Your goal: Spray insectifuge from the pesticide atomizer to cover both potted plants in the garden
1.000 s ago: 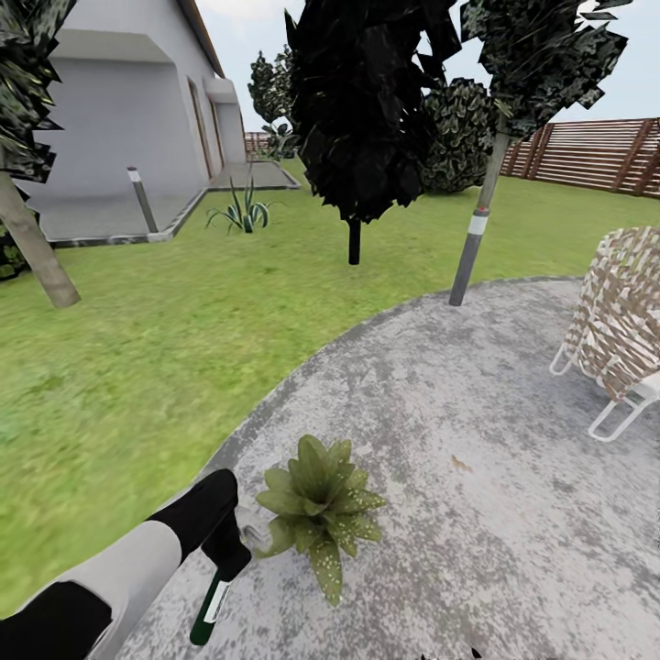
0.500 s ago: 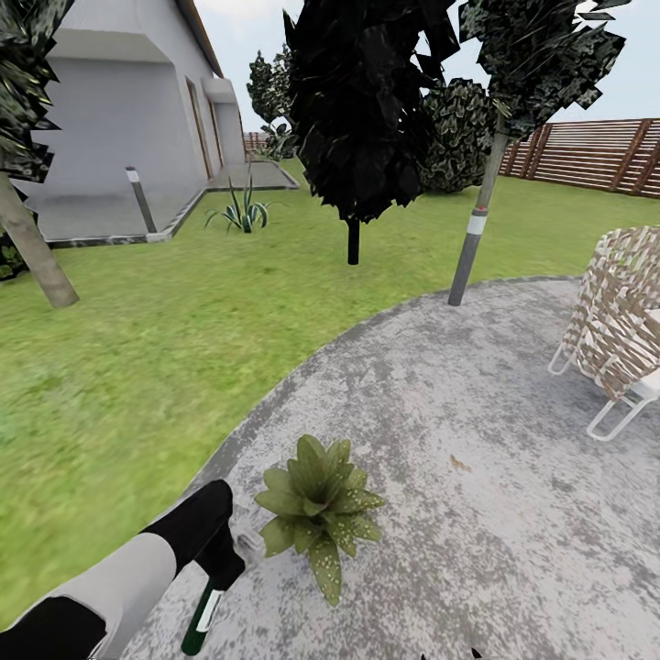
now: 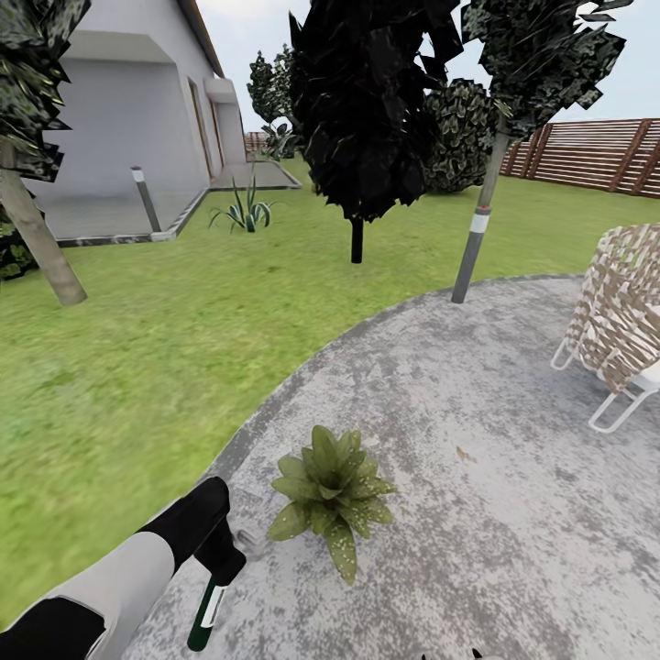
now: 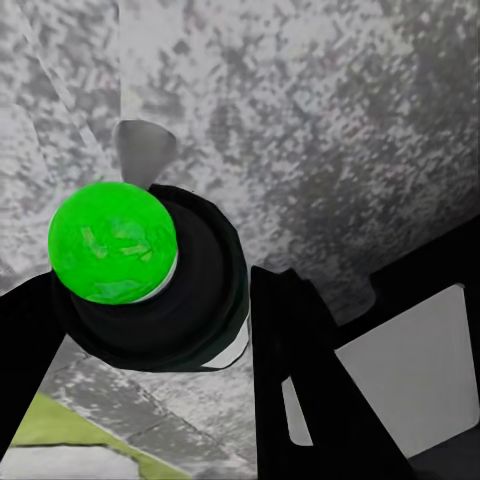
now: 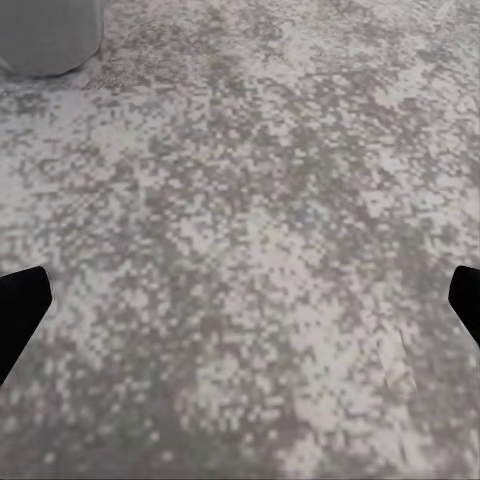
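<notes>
Pesticide atomizer (image 3: 207, 609) is pinched in the left claw (image 3: 223, 561), its dark green body with the white label band hanging down below the claw over the grey paved patio (image 3: 477, 440). From the left wrist, the atomizer's (image 4: 150, 275) rounded end is seen bright green, held between the black fingers (image 4: 290, 370). A potted plant (image 3: 330, 500) with broad, pale-speckled leaves is found just beside the left claw, on its right, standing on the patio and apart from the bottle. The right claw (image 5: 240, 300) is spread wide, its dark fingertips (image 5: 18, 305) seen at either edge above bare paving. Lawn (image 3: 137, 367) is seen to the left claw's left
</notes>
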Robot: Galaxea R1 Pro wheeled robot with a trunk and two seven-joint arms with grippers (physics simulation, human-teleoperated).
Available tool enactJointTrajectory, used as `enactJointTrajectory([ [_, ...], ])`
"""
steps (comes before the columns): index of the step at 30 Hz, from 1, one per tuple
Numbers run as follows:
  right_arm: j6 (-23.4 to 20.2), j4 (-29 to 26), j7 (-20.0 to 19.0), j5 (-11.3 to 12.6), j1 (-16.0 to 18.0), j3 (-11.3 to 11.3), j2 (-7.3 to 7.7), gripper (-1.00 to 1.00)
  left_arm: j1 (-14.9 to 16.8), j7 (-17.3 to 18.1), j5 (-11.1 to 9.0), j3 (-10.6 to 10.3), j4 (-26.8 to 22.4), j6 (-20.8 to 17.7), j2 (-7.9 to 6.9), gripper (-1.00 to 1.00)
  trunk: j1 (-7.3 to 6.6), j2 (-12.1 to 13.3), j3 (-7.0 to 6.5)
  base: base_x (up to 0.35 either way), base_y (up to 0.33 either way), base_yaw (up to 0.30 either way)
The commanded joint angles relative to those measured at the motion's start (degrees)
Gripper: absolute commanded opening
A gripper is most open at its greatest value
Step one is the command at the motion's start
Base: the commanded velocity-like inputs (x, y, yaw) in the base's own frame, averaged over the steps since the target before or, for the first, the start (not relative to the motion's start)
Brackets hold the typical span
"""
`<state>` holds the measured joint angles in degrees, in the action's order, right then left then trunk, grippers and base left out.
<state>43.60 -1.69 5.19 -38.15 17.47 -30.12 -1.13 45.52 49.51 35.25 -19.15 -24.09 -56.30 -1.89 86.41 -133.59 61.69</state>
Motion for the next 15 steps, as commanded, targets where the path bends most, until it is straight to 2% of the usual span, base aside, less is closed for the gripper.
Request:
enactJointTrajectory([
  [1, 0.1, 0.0, 0.5, -0.6, 0.0, -0.1, -0.01, 1.00, 0.0, 0.6, 0.5, -0.2, -0.1, -0.1, -0.04, -1.00, -0.01, 0.0, 0.05, -0.007, 0.047, 0.000],
  [5, 0.1, 0.0, 0.5, -0.6, 0.0, -0.1, -0.01, 1.00, 0.0, 0.6, 0.5, -0.2, -0.2, -0.1, 0.00, -1.00, -0.01, 0.0, 0.05, -0.002, 0.017, -0.004],
  [11, 0.1, 0.0, 0.5, -0.6, 0.0, -0.1, -0.01, 1.00, 0.1, 0.6, 0.4, -0.2, -0.9, -0.2, 0.13, -1.00, -0.01, 0.0, 0.05, 0.000, 0.001, -0.238],
  [15, 0.1, 0.0, 0.5, -0.6, 0.0, -0.1, -0.01, 1.00, 0.2, 0.6, 0.5, -0.2, -1.5, -0.3, 0.04, -1.00, -0.01, 0.0, 0.05, 0.000, 0.000, -0.063],
])
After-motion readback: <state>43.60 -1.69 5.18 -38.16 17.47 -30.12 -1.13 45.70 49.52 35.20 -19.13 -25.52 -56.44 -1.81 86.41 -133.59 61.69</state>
